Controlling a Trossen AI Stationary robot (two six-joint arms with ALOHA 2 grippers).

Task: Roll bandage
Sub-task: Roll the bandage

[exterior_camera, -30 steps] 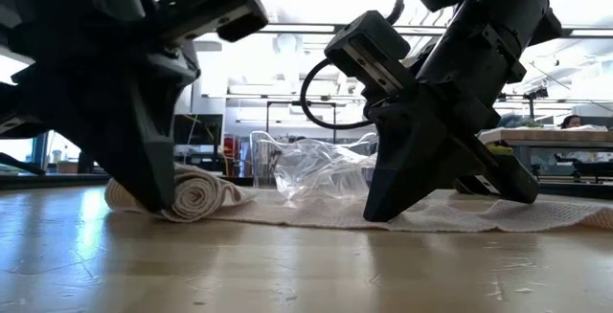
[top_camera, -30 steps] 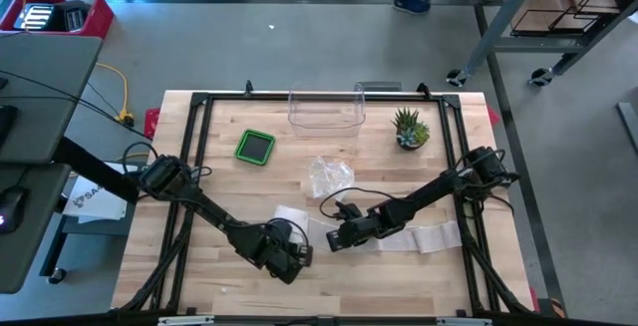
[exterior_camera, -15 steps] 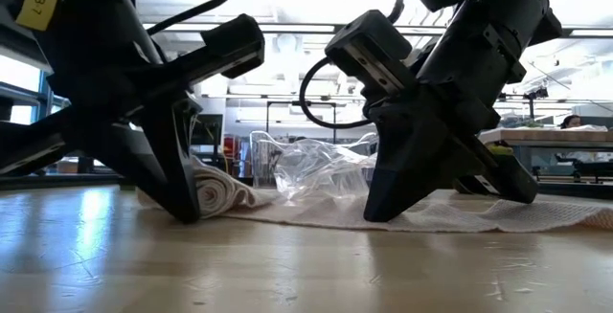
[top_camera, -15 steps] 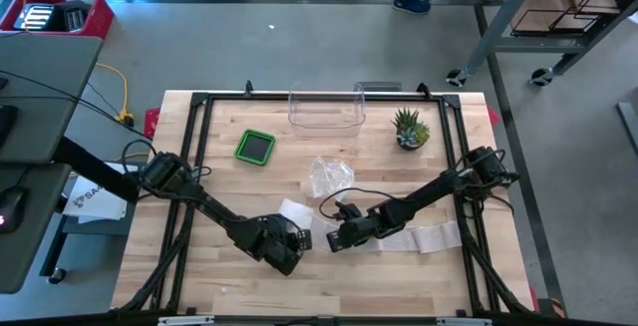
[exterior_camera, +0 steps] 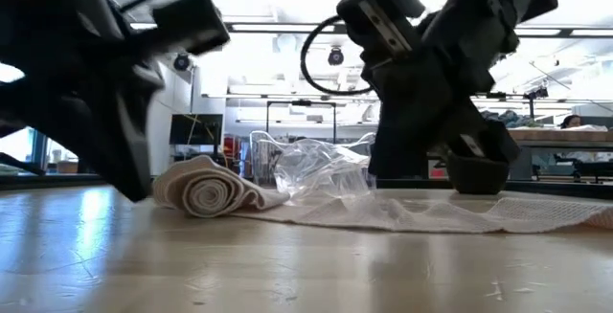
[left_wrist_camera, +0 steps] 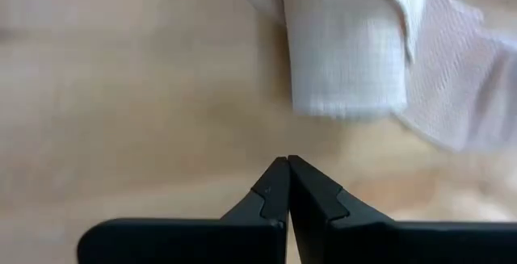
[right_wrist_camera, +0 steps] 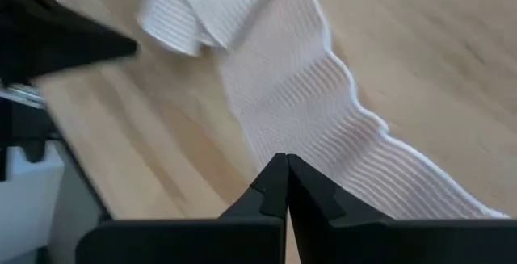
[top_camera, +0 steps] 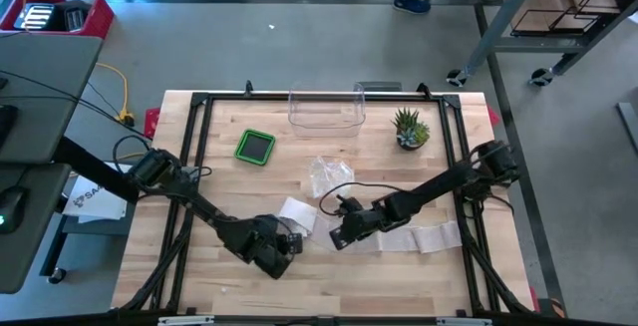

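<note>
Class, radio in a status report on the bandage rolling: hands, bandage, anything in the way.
Both hands shut: left hand just off the roll, right hand over the flat bandage. Bandage part rolled. Plastic bag close behind.

white bandage (top_camera: 296, 212) with a fine ribbed grid weave, light wood table (top_camera: 399, 276), black frame rails (top_camera: 195, 147), green-rimmed dark square dish (top_camera: 256, 147), spiky green plant (top_camera: 410, 125), clear crinkly plastic bag (top_camera: 329, 176).
</note>
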